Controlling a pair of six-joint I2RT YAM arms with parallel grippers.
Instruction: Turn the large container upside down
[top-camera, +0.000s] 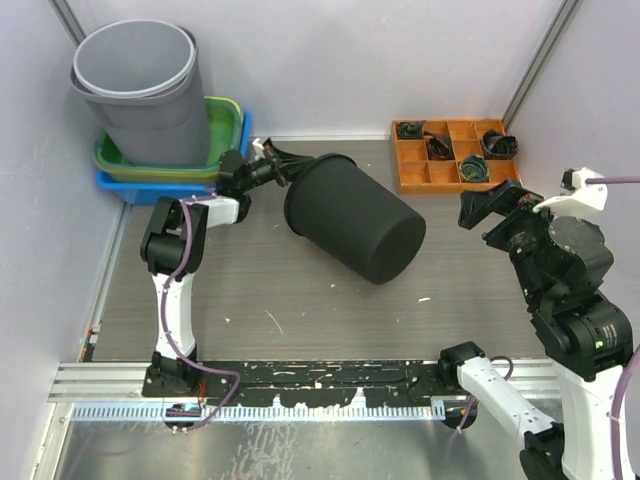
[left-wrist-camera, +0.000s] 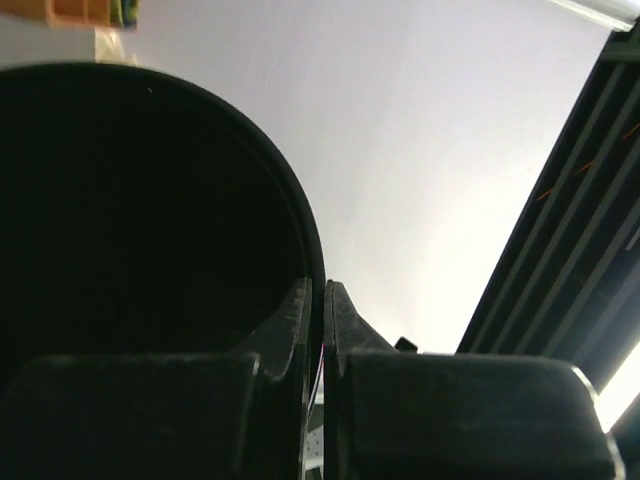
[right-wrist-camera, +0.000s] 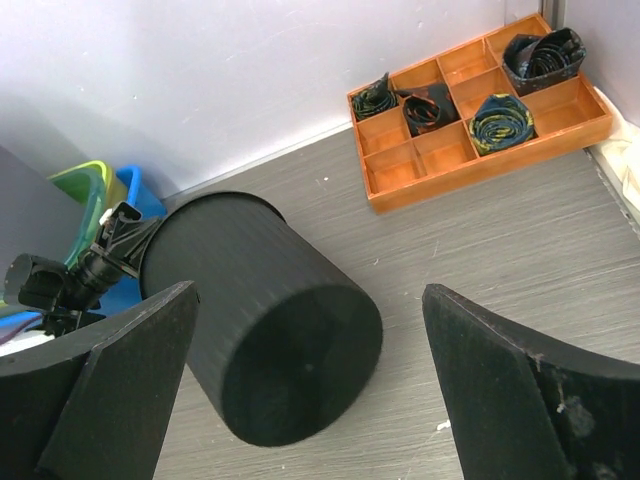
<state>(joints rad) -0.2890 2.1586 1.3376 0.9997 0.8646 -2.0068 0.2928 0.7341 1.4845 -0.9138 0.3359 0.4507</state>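
Since only a thin rim is pinched, the left gripper (left-wrist-camera: 318, 290), jaws nearly closed on the wall of the large container (top-camera: 350, 215), should swing the mouth down in a slow arc to avoid slipping. The container lies tipped on its side mid-table, mouth at that gripper, base pointing right. The right gripper (right-wrist-camera: 308, 292), wide open and empty, hangs apart beyond the base.

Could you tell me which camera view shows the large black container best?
Top external: the whole black container is tipped on its side, with the left gripper pinching its rim. Right wrist shows its base and side; left wrist shows only the rim and dark interior.
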